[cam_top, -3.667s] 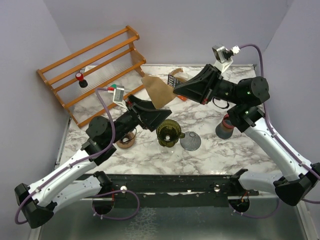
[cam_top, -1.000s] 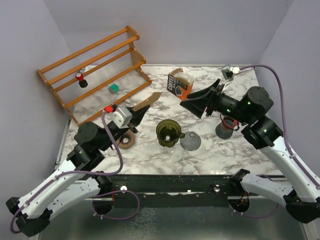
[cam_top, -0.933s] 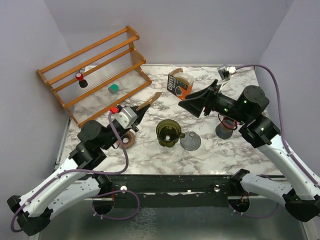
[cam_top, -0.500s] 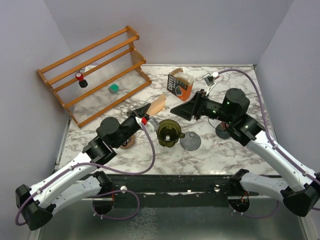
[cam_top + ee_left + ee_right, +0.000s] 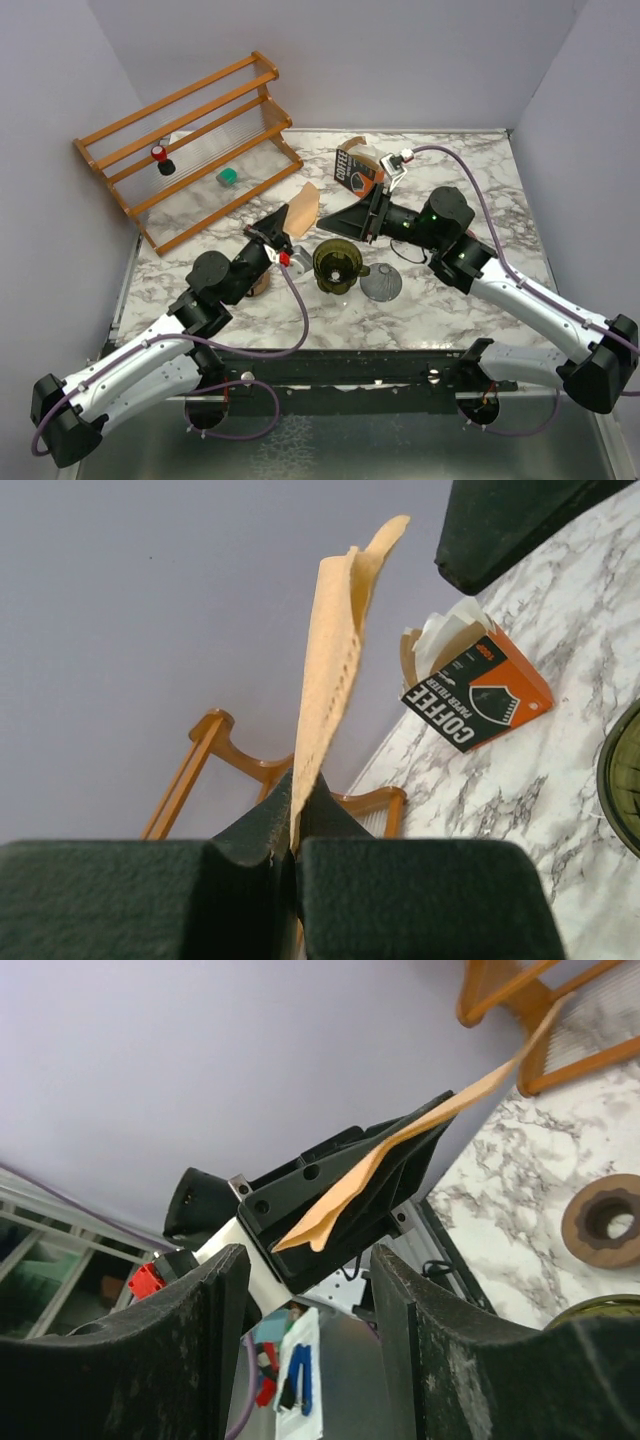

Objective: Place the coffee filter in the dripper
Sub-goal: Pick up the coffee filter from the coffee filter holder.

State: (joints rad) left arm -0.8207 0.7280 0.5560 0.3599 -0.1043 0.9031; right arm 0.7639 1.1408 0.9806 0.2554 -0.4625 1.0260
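My left gripper (image 5: pixel 285 224) is shut on the lower edge of a flat tan coffee filter (image 5: pixel 303 207), which stands upright just left of and above the dripper (image 5: pixel 338 265), a dark olive glass cone on the marble table. In the left wrist view the filter (image 5: pixel 335 650) rises edge-on from my closed gripper (image 5: pixel 290 815). My right gripper (image 5: pixel 338 221) points left at the filter, open, with nothing held. Seen from the right wrist, the filter (image 5: pixel 400 1150) and the left gripper (image 5: pixel 340 1200) lie just beyond my right gripper (image 5: pixel 310 1270).
An orange-and-black filter box (image 5: pixel 356 170) stands open behind the right gripper. A grey disc (image 5: pixel 381 283) lies right of the dripper, and a brown wooden ring (image 5: pixel 605 1220) lies left of it. The wooden rack (image 5: pixel 190 150) fills the back left.
The left arm took hold of the filter, close to the dripper. The right gripper swung left toward the filter, and its jaws opened about halfway.
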